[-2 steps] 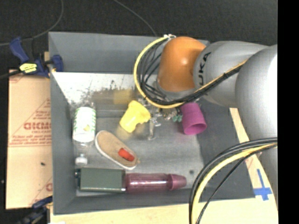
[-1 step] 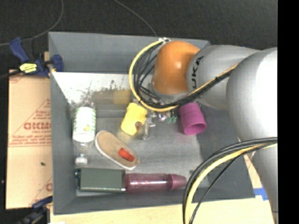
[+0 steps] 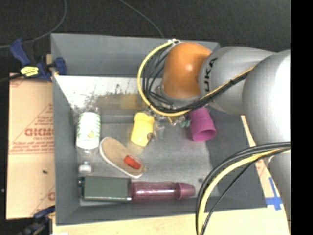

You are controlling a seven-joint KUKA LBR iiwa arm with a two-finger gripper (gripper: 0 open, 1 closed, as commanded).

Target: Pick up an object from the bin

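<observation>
You have open floor in the bin (image 3: 188, 158) toward its right edge; a grey box (image 3: 105, 188) and purple bottle (image 3: 161, 191) line the lower edge.

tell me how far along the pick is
Done: nothing lifted; the yellow soft block, the magenta plastic cup and the rest lie on the floor of the grey metal bin. In hand: the tool hangs low between those two. Left: gripping one thing and raising it.

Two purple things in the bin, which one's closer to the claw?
The short magenta cup, just beside the claw at the view's right. The other, a long dark-purple tube, lies along the lower wall of the bin.
</observation>
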